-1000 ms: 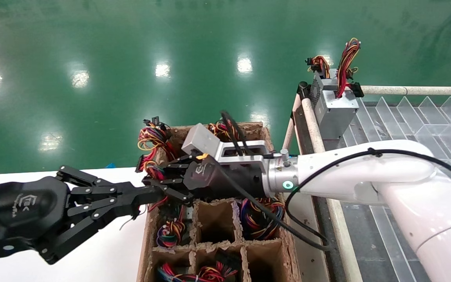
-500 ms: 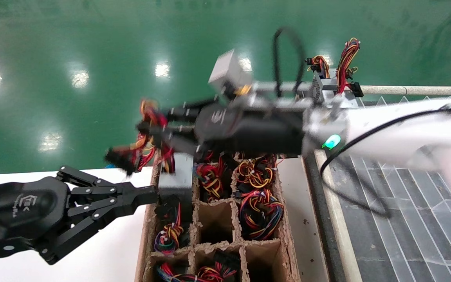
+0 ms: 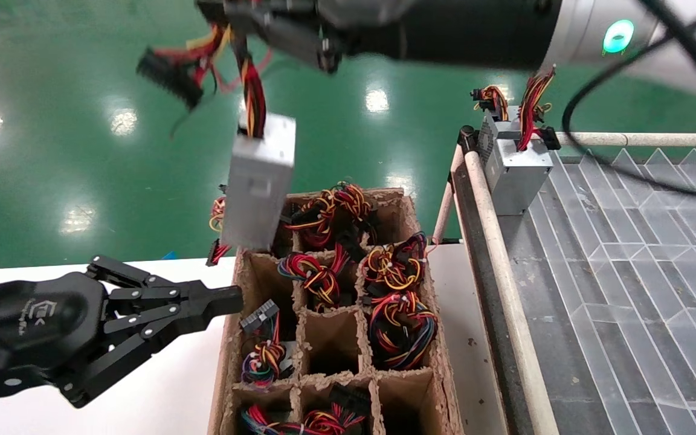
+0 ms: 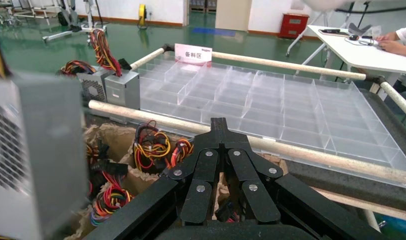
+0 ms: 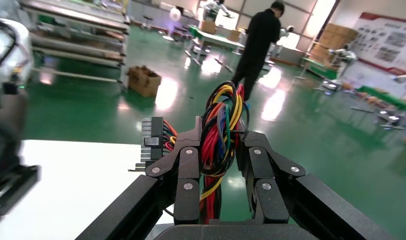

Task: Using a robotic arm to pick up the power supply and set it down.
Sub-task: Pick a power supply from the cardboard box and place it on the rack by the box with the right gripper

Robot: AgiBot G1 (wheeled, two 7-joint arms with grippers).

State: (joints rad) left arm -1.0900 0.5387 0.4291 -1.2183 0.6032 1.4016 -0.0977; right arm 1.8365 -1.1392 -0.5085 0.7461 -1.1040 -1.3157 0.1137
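The power supply [image 3: 257, 181], a silver-grey metal box, hangs in the air above the far left corner of the cardboard carton [image 3: 227, 362]. It dangles from its red, yellow and black wire bundle [image 3: 252, 90]. My right gripper [image 3: 239, 18] is at the top of the head view, shut on that bundle [image 5: 218, 125]. A black connector [image 5: 152, 142] sticks out beside the fingers. The vent side of the box [image 4: 31, 150] shows close by in the left wrist view. My left gripper [image 3: 233, 299] is shut and empty, its tip [image 4: 219, 125] by the carton's left wall.
The carton's compartments hold several wire bundles [image 3: 402, 329]; the middle one [image 3: 330, 341] looks empty. On the right, a rack with clear divided trays [image 3: 626, 241] behind a pale rail [image 3: 493, 241] holds another power supply [image 3: 514, 163]. White table [image 3: 161, 386] is under the left arm.
My right arm has risen steeply, pulling the power supply up out of the carton by its wires until it hangs free. The left arm has not moved.
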